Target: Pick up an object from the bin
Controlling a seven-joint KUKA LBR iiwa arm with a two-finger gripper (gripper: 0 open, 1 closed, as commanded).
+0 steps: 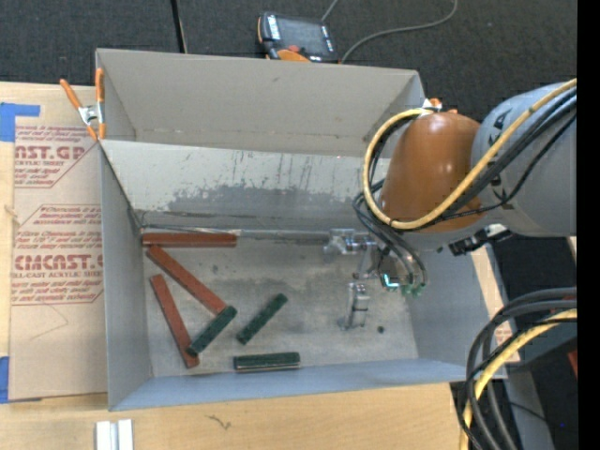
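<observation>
Saw a dark, speckled floor (pixel 525 26) beyond the grey metal bin (pixel 253 101). Noted a small black-and-orange device (pixel 295 37) lying just behind the bin, trailing a thin pale cable (pixel 394 28). Found a thin black rod (pixel 175 9) behind the bin's far left corner and a pale wooden counter (pixel 309 420) along its near side.
</observation>
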